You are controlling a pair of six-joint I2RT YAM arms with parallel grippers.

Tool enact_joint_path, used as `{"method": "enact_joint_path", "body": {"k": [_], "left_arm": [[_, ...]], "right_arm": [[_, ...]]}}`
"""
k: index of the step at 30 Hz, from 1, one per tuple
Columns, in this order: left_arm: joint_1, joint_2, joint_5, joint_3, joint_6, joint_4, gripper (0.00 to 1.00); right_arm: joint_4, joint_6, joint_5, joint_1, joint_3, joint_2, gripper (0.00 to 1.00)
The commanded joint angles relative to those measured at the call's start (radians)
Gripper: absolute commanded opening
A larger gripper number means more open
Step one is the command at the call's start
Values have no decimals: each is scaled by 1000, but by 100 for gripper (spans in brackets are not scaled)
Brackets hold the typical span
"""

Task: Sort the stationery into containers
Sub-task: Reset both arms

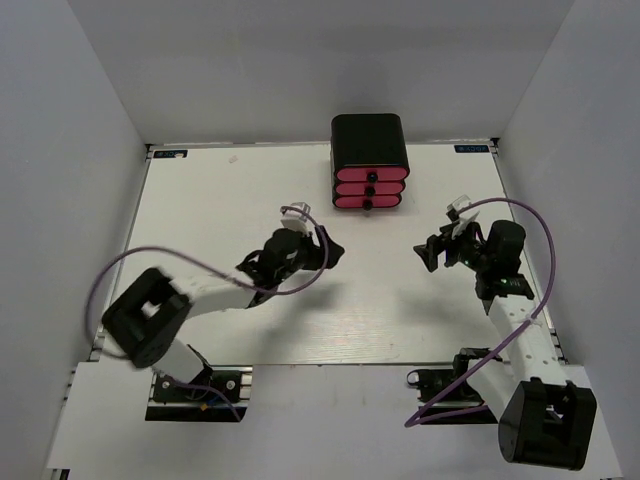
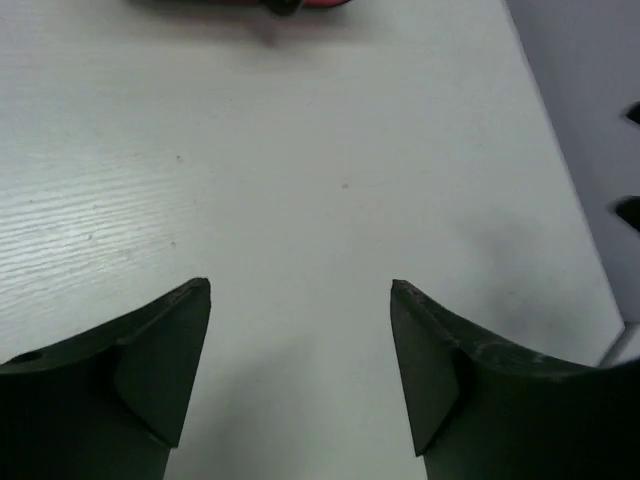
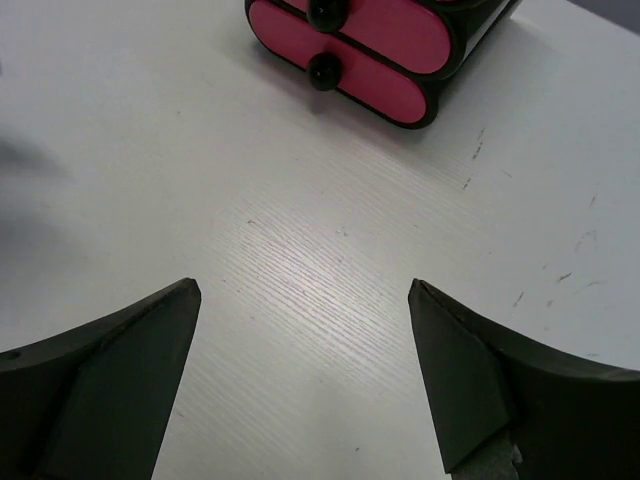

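The containers are three pink drawers [image 1: 369, 188] with black knobs, all pushed in, set in a black cabinet [image 1: 369, 140] at the table's far middle. In the right wrist view the lower two drawers [image 3: 385, 35] show at the top. In the left wrist view only a pink sliver [image 2: 325, 3] of them shows. No stationery is in view. My left gripper [image 1: 335, 250] hovers in front and left of the cabinet, open [image 2: 300, 285] over bare table. My right gripper [image 1: 428, 252] is in front and right of it, open wide [image 3: 305, 285], nothing between its fingers.
The white table [image 1: 220, 210] is boxed in by grey walls at the back and both sides. Purple cables [image 1: 540, 235] loop off both arms. The right arm's dark fingertips [image 2: 630, 115] show at the right edge of the left wrist view.
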Motion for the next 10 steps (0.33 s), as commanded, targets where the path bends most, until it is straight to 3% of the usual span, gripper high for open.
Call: {"method": "enact_joint_path", "body": {"k": [1,2,3,4,7,10], "left_arm": [[-2,-321,56,-27,245,-261,85],[7,-390,56,-27,279,-319,95],[22,-455,56,-27,310,-378,100],[23,-580,28,-27,336,-485,100],[23,-743,-56,-27,443,-646,100],[23,-906,-87,-61,508,-715,100]], "right_arm": [[19,119,-1,-19,38,-25,90],[-5,163,-2,-20,54,-28,90],[-14,180,-5,-27,59,-37,90],[-16,195,-2,-31,54,-57,90],[-13,232,3,-40,16,-143,90],[-4,252,20,-43,-16,-197,90]]}}
